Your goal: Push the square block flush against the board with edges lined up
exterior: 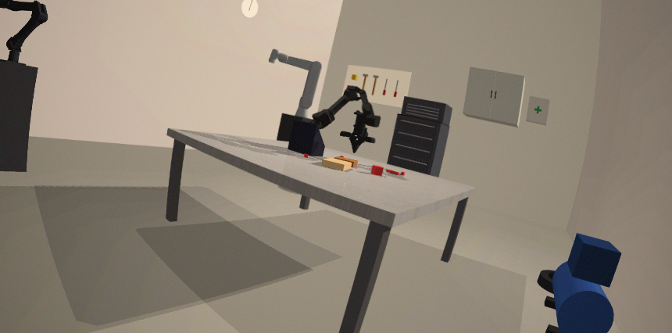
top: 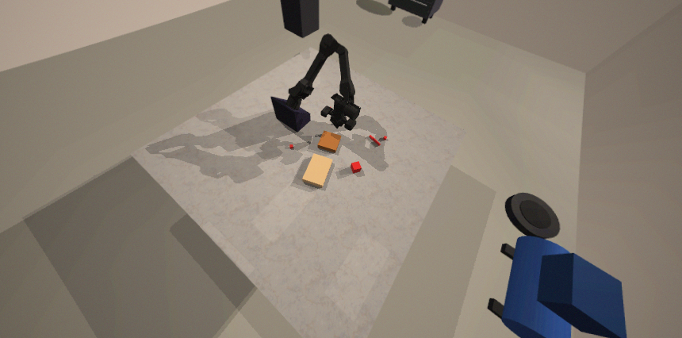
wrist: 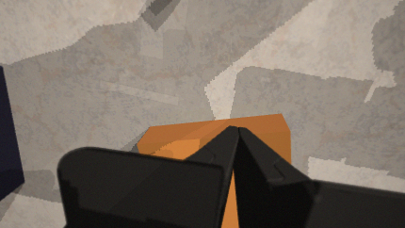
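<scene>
The orange square block (top: 329, 141) (exterior: 348, 161) (wrist: 268, 123) lies flat on the table. The light wooden board (top: 318, 170) (exterior: 335, 163) lies flat beside it, on the side away from the arm's base. In the top view a narrow gap shows between them, and their facing edges look roughly parallel. My gripper (top: 337, 123) (exterior: 355, 150) (wrist: 235, 135) is shut and empty, pointing down above the table on the base side of the block. In the wrist view the fingers cover much of the block, and the board is not visible there.
A red cube (top: 355, 167) (exterior: 377, 170) stands to the right of the board. A red bar (top: 374, 140) and a small red piece (top: 385, 137) lie right of the block. Another small red piece (top: 291, 146) (exterior: 305, 155) lies to its left. The dark base (top: 289, 113) (exterior: 303, 137) stands behind left.
</scene>
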Controlling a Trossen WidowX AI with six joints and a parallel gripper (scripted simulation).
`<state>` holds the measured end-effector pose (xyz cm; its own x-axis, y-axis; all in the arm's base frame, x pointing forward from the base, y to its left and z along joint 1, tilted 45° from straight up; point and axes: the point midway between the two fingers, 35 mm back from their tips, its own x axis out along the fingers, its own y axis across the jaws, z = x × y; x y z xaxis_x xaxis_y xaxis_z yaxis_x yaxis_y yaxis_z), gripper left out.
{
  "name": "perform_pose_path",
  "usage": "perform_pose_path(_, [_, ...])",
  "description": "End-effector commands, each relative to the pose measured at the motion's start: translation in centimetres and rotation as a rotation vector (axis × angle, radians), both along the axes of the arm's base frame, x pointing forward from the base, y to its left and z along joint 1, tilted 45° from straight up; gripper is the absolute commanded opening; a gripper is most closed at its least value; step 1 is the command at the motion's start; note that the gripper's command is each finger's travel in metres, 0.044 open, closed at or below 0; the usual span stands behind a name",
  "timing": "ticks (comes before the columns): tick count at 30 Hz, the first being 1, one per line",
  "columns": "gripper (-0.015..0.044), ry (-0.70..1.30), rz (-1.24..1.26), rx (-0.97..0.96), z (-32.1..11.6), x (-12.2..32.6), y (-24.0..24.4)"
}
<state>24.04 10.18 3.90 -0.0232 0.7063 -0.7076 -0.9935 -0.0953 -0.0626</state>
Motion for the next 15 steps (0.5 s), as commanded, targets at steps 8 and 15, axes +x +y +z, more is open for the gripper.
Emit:
perform_pose_path(8, [0.0, -0.178, 0.18, 0.005, 0.0, -2.2, 0.3])
perform_pose_path(15, [0.0, -0.178, 0.179, 0.008, -3.2, -2.3, 3.5])
